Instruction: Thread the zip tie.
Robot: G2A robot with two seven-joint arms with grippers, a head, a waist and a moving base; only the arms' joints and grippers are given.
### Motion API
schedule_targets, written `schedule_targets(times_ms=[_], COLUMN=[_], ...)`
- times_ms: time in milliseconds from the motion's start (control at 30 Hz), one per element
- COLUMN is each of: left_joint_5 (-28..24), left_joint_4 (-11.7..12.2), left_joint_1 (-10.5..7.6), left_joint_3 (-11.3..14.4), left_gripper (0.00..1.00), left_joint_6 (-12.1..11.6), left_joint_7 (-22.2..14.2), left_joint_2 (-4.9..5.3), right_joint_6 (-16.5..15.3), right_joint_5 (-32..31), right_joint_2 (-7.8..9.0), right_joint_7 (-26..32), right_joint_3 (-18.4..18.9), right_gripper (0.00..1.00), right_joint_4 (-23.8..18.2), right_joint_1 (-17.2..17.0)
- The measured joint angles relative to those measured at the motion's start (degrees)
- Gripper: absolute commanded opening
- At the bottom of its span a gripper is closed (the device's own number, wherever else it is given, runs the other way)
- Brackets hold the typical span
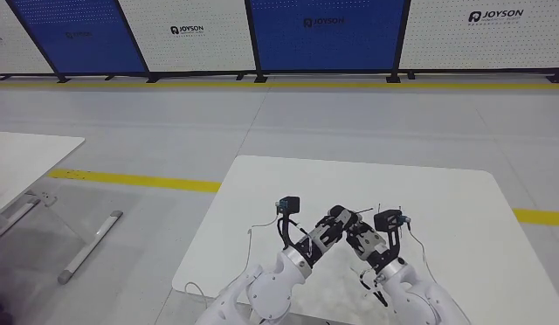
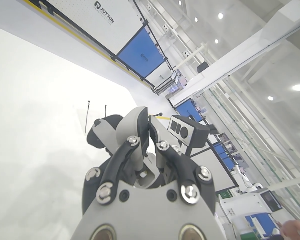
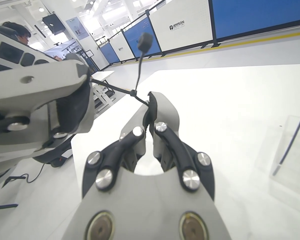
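Observation:
A thin black zip tie (image 3: pixel 120 89) stretches between my two grippers above the white table (image 1: pixel 454 203). My right gripper (image 3: pixel 148 104) is shut on one end of it. My left gripper (image 3: pixel 88 78) is shut on the other stretch. At a small knot-like block (image 3: pixel 133 93) between them, a third strand rises to a thick blurred end (image 3: pixel 145 41). In the left wrist view my left gripper (image 2: pixel 149 124) is pressed shut, and a short black tie end (image 2: pixel 160 114) pokes out beside it. From above, both grippers meet near the table's front middle (image 1: pixel 345 224).
Spare black zip ties lie on the table (image 2: pixel 87 117) (image 2: pixel 105 109). Another one (image 3: pixel 290 141) rests on a clear sheet (image 3: pixel 293 173) beside the right arm. A second white table (image 1: pixel 35 159) stands to the left. The table's far half is bare.

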Motion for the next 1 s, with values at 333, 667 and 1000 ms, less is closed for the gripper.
schedule_targets(times_ms=[333,667,1000], left_joint_5=[-0.1,0.0,0.6], left_joint_4=[-0.7,-1.4,-2.6], left_joint_1=[0.25,0.75,1.32], left_joint_3=[-0.4,-0.7,-1.0], left_gripper=[0.00,0.00,0.00], left_joint_6=[-0.1,-0.3,-0.4], left_joint_7=[-0.2,-0.2,-0.5], left_joint_2=[0.11,0.23,0.39], right_joint_6=[0.2,0.7,1.1], right_joint_5=[1.0,0.9,0.6], right_joint_2=[-0.15,-0.34,-0.36], right_joint_7=[0.5,0.5,0.4], right_joint_3=[-0.7,-1.7,-2.1], right_gripper=[0.00,0.00,0.00], right_joint_4=[2.6,4.7,5.0], right_joint_1=[1.7,3.2,3.6])
